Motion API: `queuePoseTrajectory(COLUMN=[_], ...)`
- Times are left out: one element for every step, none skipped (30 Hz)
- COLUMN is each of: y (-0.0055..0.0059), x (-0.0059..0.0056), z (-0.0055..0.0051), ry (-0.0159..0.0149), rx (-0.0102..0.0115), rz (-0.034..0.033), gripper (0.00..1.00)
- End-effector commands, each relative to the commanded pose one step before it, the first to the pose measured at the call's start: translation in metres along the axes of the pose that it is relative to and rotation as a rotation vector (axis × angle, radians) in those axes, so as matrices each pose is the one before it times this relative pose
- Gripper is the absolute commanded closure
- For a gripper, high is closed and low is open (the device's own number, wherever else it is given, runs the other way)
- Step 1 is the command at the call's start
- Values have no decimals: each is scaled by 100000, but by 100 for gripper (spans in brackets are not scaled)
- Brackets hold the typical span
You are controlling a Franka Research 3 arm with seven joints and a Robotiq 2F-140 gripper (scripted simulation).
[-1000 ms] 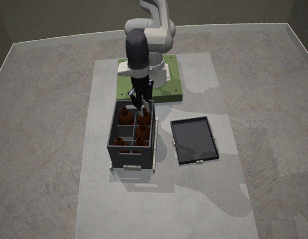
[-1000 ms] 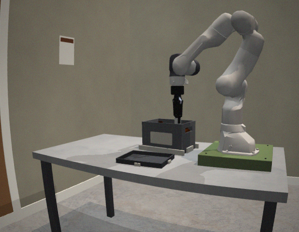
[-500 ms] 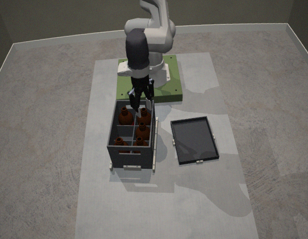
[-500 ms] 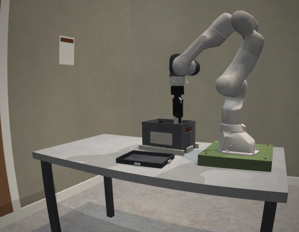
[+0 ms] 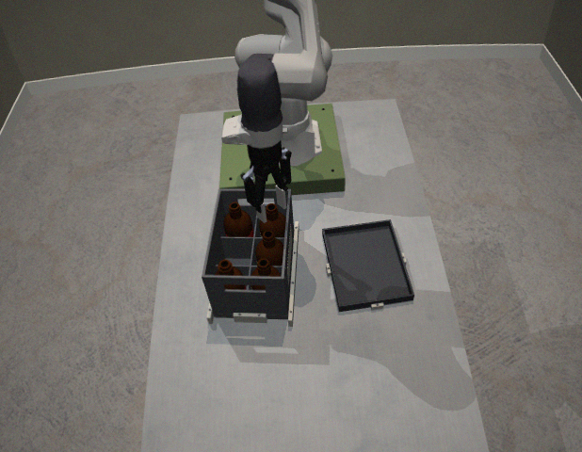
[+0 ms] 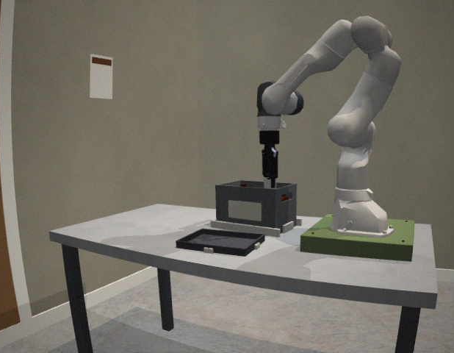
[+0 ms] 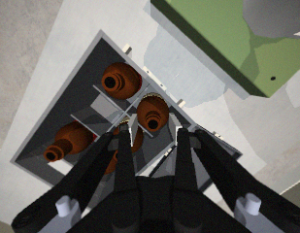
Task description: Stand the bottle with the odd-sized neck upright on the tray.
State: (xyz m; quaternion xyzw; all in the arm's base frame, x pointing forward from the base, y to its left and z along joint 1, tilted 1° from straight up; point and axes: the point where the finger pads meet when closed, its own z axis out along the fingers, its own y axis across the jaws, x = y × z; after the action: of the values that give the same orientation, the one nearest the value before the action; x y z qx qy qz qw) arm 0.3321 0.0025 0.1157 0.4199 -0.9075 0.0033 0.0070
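"Dark grey crate (image 5: pixel 223 301) (image 6: pixel 223 201) (image 7: pixel 57 95), directly below the jaws. It stands level on the pale table (image 5: pixel 233 403) (image 6: pixel 124 228) (image 7: pixel 183 78), and its dividers make six compartments."

"And the jaws (image 5: pixel 270 205) (image 6: pixel 269 183)?"

"Partway open and pointing down, with the tips just inside the top of the crate. The neck of a brown bottle (image 5: pixel 271 226) (image 7: pixel 152 114) lies between the two fingers in the wrist view, with a gap on either side. Nothing is gripped."

"Where are the other bottles?"

"All in the crate too, each in its own compartment. A second bottle (image 5: pixel 237 223) (image 7: pixel 121 80) is beside the jaws, on the robot's right. A third bottle (image 5: pixel 269 252) (image 7: pixel 135 141) is in the next compartment out from the jaws, away from the arm's base. At the crate's end farthest from the jaws are a fourth bottle (image 5: pixel 226 268) (image 7: pixel 74 138) and a fifth bottle (image 5: pixel 264 267), side by side."

"Which has the odd neck?"

"I cannot tell; the necks look too alike at this size."

"And the tray (image 5: pixel 369 257) (image 6: pixel 220 240)?"

"Flat on the table, to the robot's left of the jaws and farther out, apart from the crate. Its inside is bare. Behind the jaws, the arm stands on a green block (image 5: pixel 332 121) (image 6: pixel 402 243) (image 7: pixel 203 24)."
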Motion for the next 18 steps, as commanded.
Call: queuePoseTrajectory(y=[123,0,0,0,0,0,0,0,0,0,0,0,0,0,0,0,0,0], x=[-63,0,0,0,0,0,0,0,0,0,0,0,0,0,0,0,0,0], z=[97,0,0,0,0,0,0,0,0,0,0,-1,-5,-14,-26,-41,-58,-77], ry=[0,0,0,0,0,0,0,0,0,0,0,0,0,0,0,0,0,0], rx=[-91,0,0,0,0,0,0,0,0,0,0,0,0,0,0,0,0,0], rz=[421,0,0,0,0,0,0,0,0,0,0,0,0,0,0,0,0,0], gripper=[56,56,56,56,56,56,56,56,56,56,56,56,56,56,56,56,56,56])
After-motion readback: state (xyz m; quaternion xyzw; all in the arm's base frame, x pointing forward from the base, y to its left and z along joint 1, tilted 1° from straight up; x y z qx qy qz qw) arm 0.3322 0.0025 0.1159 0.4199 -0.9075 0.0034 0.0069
